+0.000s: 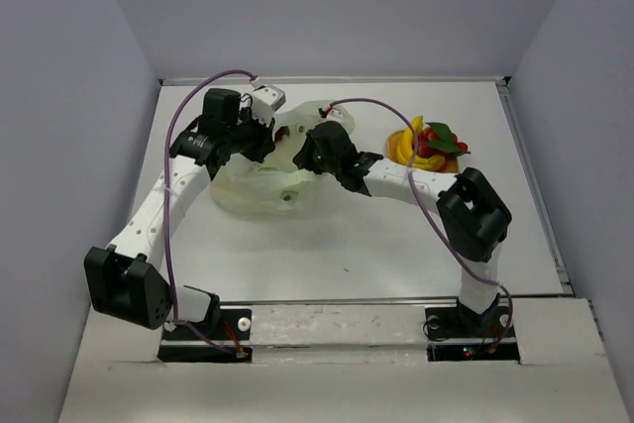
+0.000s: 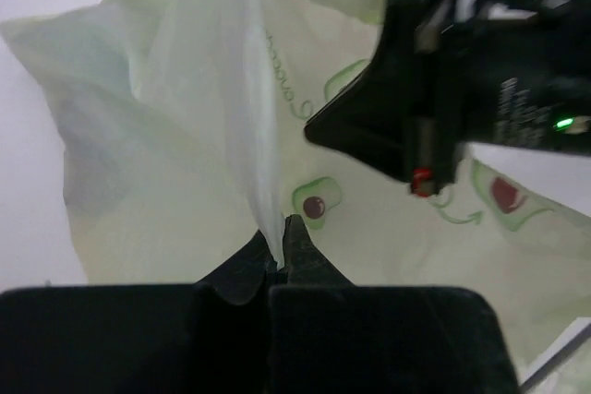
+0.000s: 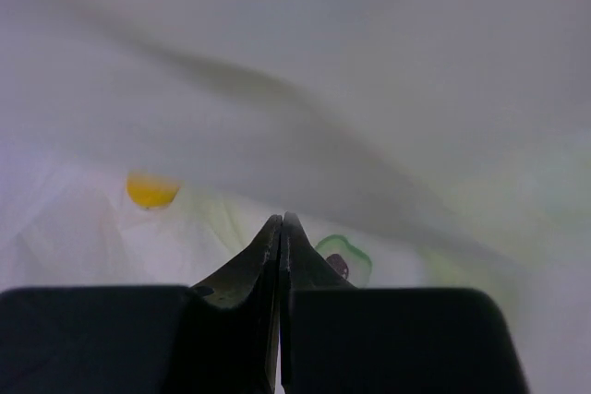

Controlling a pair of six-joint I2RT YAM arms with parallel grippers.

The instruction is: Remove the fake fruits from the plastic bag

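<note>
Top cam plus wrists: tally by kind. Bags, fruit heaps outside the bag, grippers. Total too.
pale green-white translucent plastic bag: 1
heap of glossy yellow, red and green plastic fruits outside the bag: 1 (single pieces too small to count)
black two-finger grippers, left gripper and right gripper: 2
Total: 4

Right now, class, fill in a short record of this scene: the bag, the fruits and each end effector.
plastic bag: crumpled, pale green, lying left of the fruit pile
fake fruits: piled outside the bag
yellow piece: seen through the film, blurred
left end effector: shut on a fold of the bag
right end effector: shut, film all around; pinch unclear
</note>
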